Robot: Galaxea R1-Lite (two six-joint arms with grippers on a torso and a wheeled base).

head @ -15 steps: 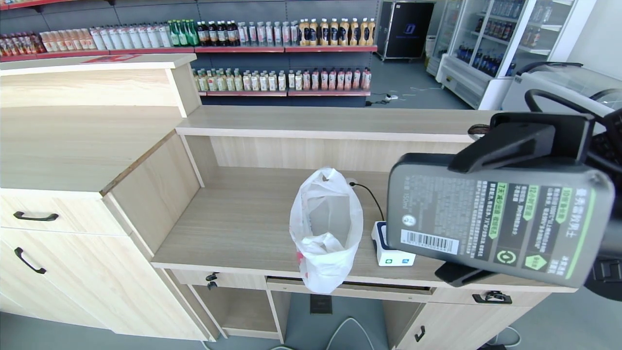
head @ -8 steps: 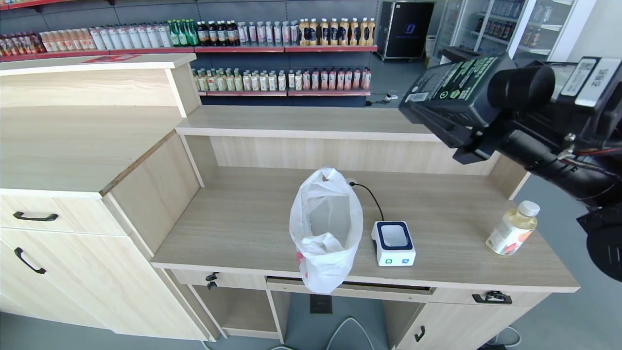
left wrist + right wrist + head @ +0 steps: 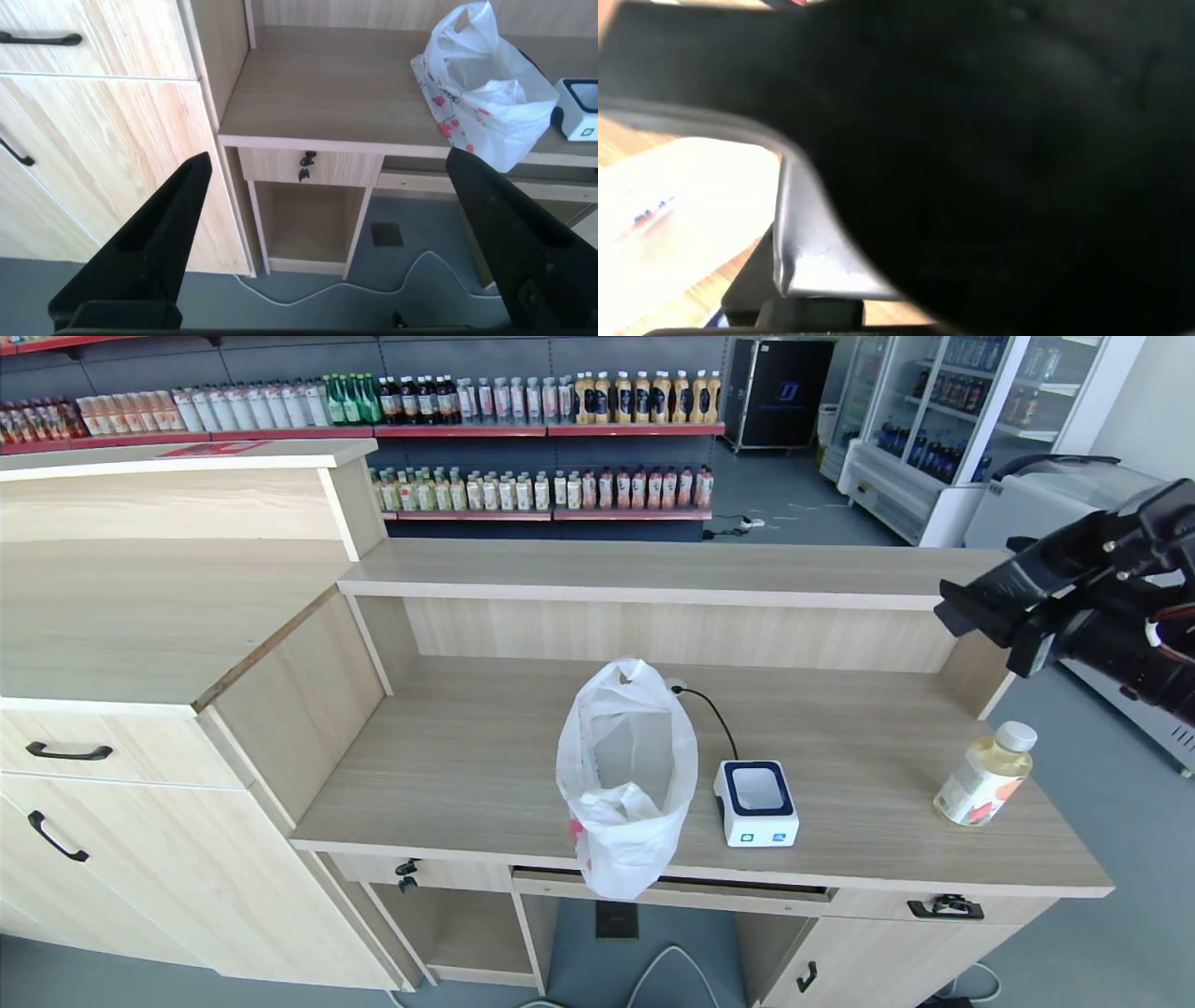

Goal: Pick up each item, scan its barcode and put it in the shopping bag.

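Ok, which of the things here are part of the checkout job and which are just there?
Job: shopping bag, barcode scanner, bottle, dark pack.
Just there: shelved drinks, fridges, cabinet drawers.
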